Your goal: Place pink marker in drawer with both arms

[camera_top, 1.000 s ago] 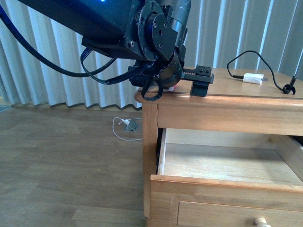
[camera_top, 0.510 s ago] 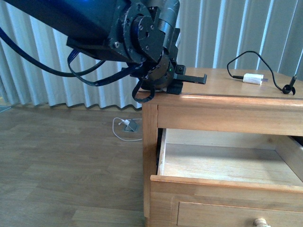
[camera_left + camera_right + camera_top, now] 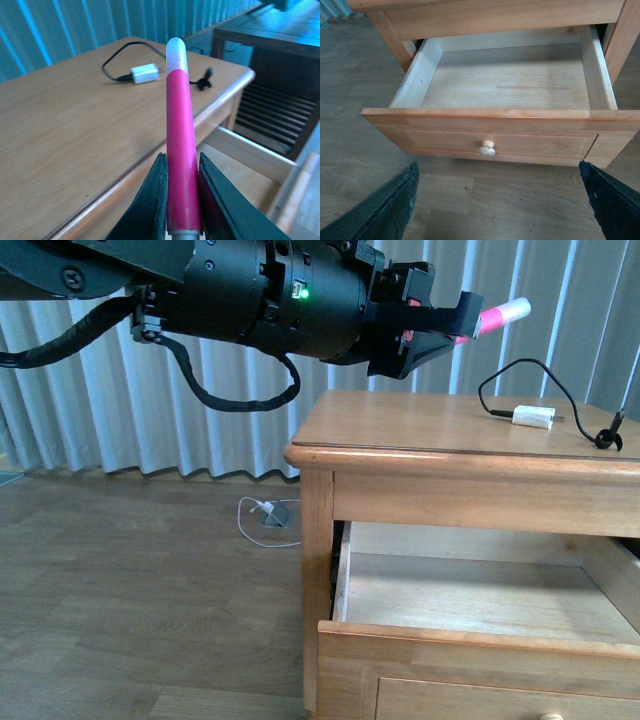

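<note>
My left gripper (image 3: 455, 328) is shut on the pink marker (image 3: 497, 316) and holds it in the air above the cabinet top, pale cap pointing away from the arm. In the left wrist view the marker (image 3: 180, 140) stands between the two dark fingers (image 3: 150, 205), above the cabinet's front edge. The wooden drawer (image 3: 345, 590) is pulled out and shows an empty bottom. In the right wrist view the drawer (image 3: 490, 119) with its round knob (image 3: 487, 148) lies below my right gripper (image 3: 500, 205), which is open wide and empty in front of the drawer.
A white charger plug (image 3: 530, 417) with a black cable (image 3: 510, 370) lies on the cabinet top (image 3: 400, 430), also in the left wrist view (image 3: 145, 74). A white cable lies on the wooden floor (image 3: 262, 512) by the curtains. A dark slatted table (image 3: 280, 60) stands beyond the cabinet.
My left arm has lifted from the cabinet top's front left corner and swung right. It now holds the pink marker up in the air.
</note>
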